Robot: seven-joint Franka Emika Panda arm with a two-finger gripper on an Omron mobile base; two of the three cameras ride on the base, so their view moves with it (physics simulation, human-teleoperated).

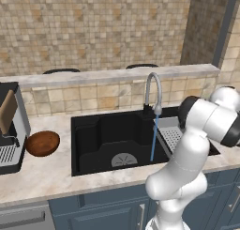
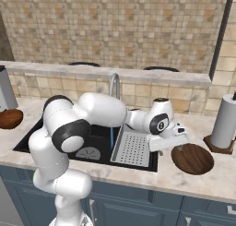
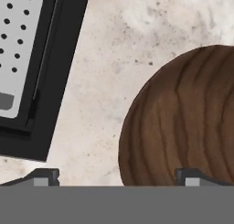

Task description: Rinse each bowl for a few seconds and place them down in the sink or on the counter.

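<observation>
My pincer [image 2: 177, 136] gapes wide, holding nothing, above the bowl [image 2: 192, 158] on the counter [image 2: 138, 179] right of the sink [image 2: 99, 149]. Descending off-centre, one finger could knock its rim and skid it away.

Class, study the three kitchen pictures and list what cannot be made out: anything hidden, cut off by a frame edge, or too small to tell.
- Right bowl: hand view, its right and lower parts run off the frame.
- Gripper: right base view, fingertips too small to tell how close they are to that bowl.
- Sink: left base view, right end hidden behind the arm.
- Perforated tray: hand view, cut by the left edge.
</observation>
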